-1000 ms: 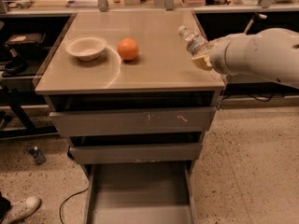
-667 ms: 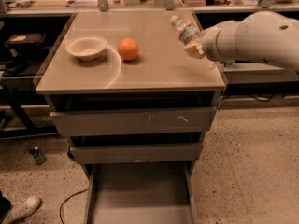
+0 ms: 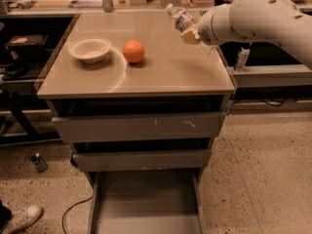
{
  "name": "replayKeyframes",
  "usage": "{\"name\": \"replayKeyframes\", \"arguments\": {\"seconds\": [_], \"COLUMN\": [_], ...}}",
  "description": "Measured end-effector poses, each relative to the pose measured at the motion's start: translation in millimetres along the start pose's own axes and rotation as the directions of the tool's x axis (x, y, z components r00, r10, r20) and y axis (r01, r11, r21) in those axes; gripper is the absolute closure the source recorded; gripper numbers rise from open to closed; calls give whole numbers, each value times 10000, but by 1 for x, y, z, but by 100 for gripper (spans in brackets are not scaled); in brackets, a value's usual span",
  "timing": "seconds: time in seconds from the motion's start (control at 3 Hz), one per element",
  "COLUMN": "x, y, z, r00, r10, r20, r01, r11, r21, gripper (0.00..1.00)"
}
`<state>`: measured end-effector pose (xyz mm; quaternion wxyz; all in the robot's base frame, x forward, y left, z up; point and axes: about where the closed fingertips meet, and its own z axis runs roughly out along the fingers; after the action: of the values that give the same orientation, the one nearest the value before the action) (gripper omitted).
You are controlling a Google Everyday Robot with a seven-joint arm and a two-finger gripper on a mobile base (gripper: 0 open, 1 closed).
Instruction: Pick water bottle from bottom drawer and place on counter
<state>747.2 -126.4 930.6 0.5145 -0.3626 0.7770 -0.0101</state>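
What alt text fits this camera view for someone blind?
The pincer of a robot arm holds a tilted water bottle over the right rear of the counter. A bowl and orange sit to its left; the bottom drawer is open.

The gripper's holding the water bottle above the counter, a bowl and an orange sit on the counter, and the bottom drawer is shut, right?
Not quite. The bottom drawer is pulled open, not shut; the camera view shows its floor. The rest holds: the gripper holds the water bottle above the counter, with the bowl and orange on it.
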Motion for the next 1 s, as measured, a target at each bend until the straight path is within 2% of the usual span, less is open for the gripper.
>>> {"name": "replayKeyframes", "arguments": {"seconds": [0.33,1.0], "x": [-2,11], "y": [-1,11], "z": [26,70], "r00": [9999,9987], "r10": [-62,-71], "r20": [-149,-509], "r01": [56,6], "r11": [9993,9921], "r21": [-376,-1255], "gripper": [100,100]}}
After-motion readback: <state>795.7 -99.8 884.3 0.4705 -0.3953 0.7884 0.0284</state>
